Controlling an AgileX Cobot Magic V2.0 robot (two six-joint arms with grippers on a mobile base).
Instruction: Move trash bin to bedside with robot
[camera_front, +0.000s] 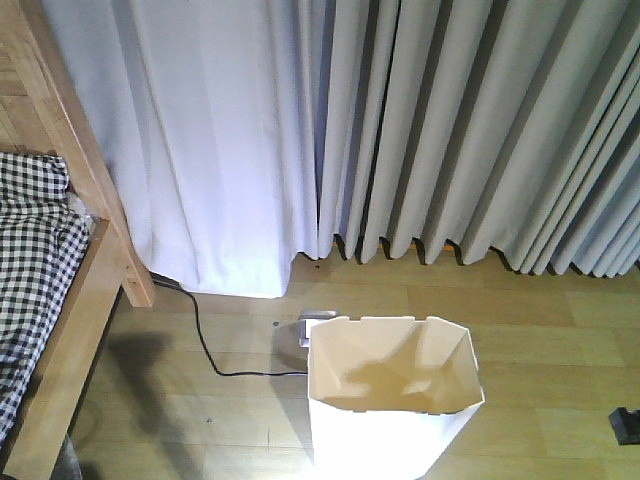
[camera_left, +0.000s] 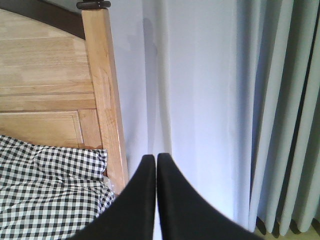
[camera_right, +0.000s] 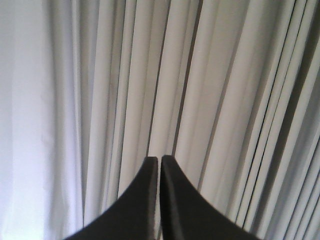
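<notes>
Pale pleated curtains (camera_front: 450, 130) hang to a wooden floor (camera_front: 540, 330). The white trash bin (camera_front: 390, 400) stands upright on the floor in front of the curtains, well apart from the bed (camera_front: 60, 300) at the far left. A black cable (camera_front: 215, 355) runs between bin and bed. Left tool (camera_left: 156, 160) and right tool (camera_right: 159, 162) both have their tips pressed together, holding nothing.
</notes>
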